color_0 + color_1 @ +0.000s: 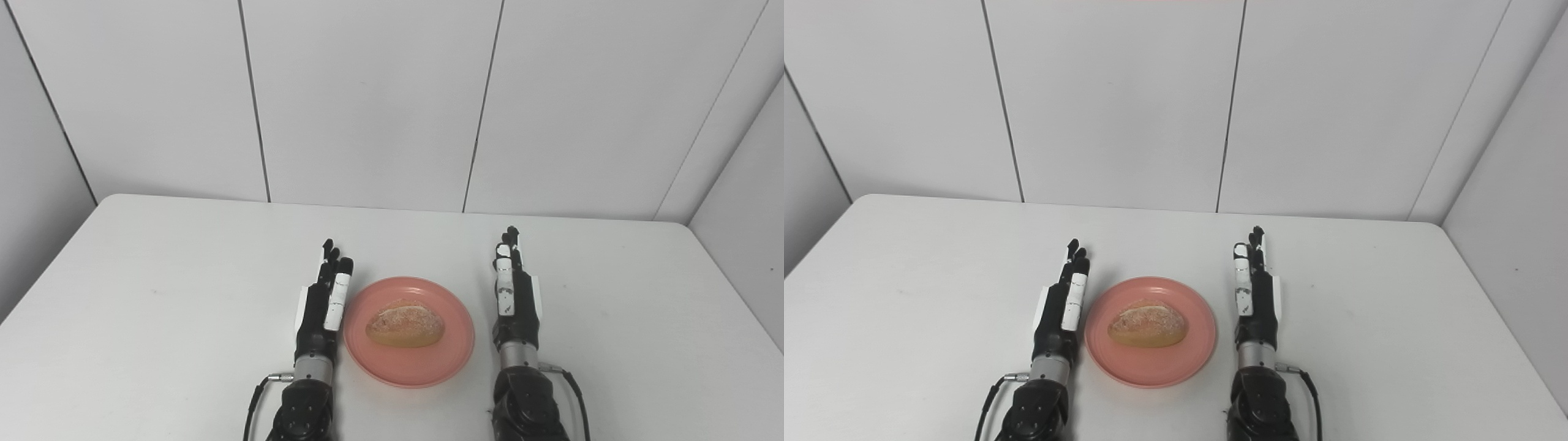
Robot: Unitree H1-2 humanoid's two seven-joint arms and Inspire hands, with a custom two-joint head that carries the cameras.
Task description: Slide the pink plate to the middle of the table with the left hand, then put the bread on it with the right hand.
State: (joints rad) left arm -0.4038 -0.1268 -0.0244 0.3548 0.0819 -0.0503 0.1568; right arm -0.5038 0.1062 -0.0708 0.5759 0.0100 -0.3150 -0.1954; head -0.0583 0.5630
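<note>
Round pink plate flat on the white table, golden oval bread lying at its centre

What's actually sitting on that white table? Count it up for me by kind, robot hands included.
Pink plate: 1
Bread, lying on the plate: 1
Robot hands, left hand and right hand, both open with fingers straight, one on each side of the plate: 2
Total: 4
</note>
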